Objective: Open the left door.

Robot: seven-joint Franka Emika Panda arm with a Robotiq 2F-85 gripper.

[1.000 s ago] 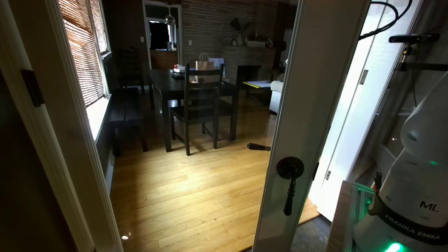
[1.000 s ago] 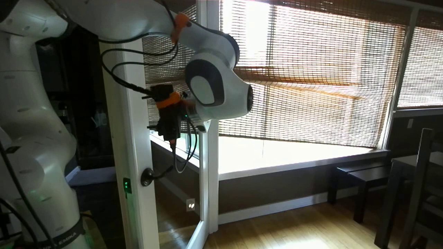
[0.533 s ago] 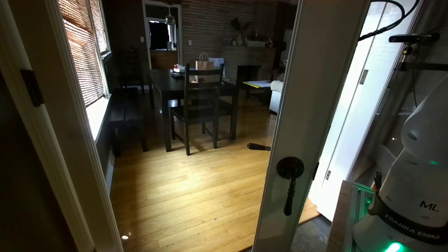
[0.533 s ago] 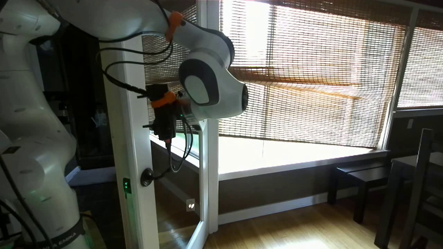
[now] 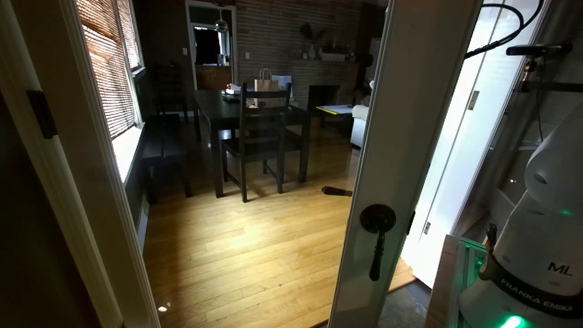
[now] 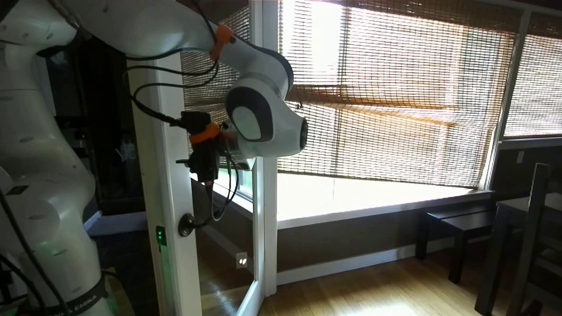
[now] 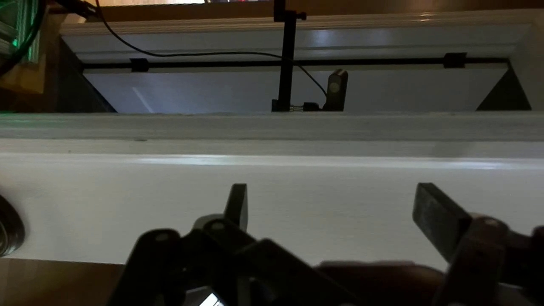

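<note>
While the gripper (image 7: 332, 193) hangs with its fingers (image 7: 236, 204) parted wide in the wrist view, the white face of the left door (image 7: 127, 191) shows between them; whether a tip touches it I cannot tell. At the left edge there, partly cut off, the round dark base of the handle (image 7: 8, 229). Past the door's edge: a black bar (image 7: 285, 85), a small dark device (image 7: 336, 89) just beside it, a thin cable (image 7: 204, 53). In an exterior view, the door's stile (image 5: 401, 136) rises tall, right of middle, the handle's lever hanging straight down. Farther right, the arm (image 5: 542, 228), a green light (image 5: 513, 321) glowing at its base. Seen through the door: a dark table (image 5: 214, 105), a chair (image 5: 266, 94) just beside it, a paper bag (image 5: 266, 85) on top, floorboards (image 5: 255, 246) with a bright patch. In an exterior view, the door (image 6: 175, 175) stands ajar, a small green-lit plate (image 6: 161, 235) on its exposed edge. The arm bends down across it, gripper above the handle, tips pointing at the white stile. Contact unclear from here too. Beyond, woven blinds (image 6: 395, 131) with bright daylight behind; a low dark bench (image 6: 461, 222) near the wall (image 6: 333, 245).
</note>
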